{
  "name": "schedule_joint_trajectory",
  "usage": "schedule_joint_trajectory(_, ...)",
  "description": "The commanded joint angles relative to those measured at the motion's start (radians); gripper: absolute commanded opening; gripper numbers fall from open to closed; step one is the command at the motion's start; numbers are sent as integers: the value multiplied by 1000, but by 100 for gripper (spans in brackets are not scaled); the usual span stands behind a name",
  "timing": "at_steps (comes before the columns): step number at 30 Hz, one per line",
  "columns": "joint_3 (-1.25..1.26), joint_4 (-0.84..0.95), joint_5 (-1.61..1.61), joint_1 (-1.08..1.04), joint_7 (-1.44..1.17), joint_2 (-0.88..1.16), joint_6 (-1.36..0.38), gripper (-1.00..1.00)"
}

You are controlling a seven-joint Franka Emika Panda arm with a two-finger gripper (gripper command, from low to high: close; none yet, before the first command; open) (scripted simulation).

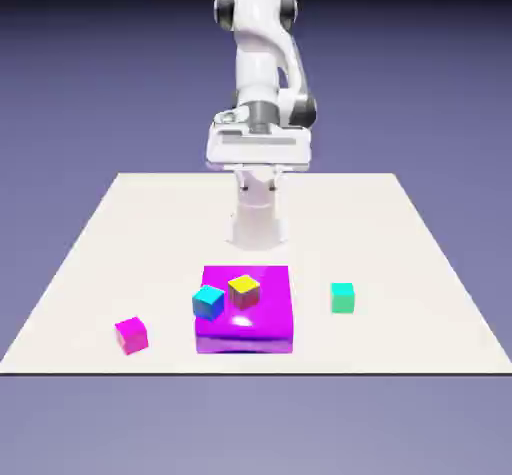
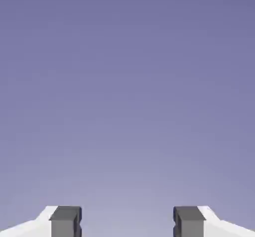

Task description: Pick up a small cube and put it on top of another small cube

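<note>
The small magenta-pink cube [image 1: 131, 335] rests on the table near its front edge, toward the exterior view's left. The small cube with a yellow top face [image 1: 243, 290] sits on a large flat glossy magenta block [image 1: 262, 333]. My gripper [image 2: 127, 224] is open, its two grey fingertips [image 2: 65, 222] wide apart with nothing between them. The hand view shows only the plain backdrop, with no cube in it. In the exterior view the white hand [image 1: 258, 147] hangs high above the table's far part, well away from both cubes.
A blue-cyan small cube [image 1: 208, 302] sits at the big block's left edge, close beside the yellow-topped cube. A teal-green small cube [image 1: 343, 298] stands on the white table [image 1: 400, 263] to the block's right. The robot's base column [image 1: 258, 218] rises just behind the block.
</note>
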Motion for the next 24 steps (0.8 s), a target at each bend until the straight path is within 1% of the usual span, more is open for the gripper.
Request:
schedule_joint_trajectory(1, -11, 23, -3, -7, -35, 36, -20, 0)
schedule_joint_trajectory(24, -262, 558, -72, -173, -842, 870, -485, 0)
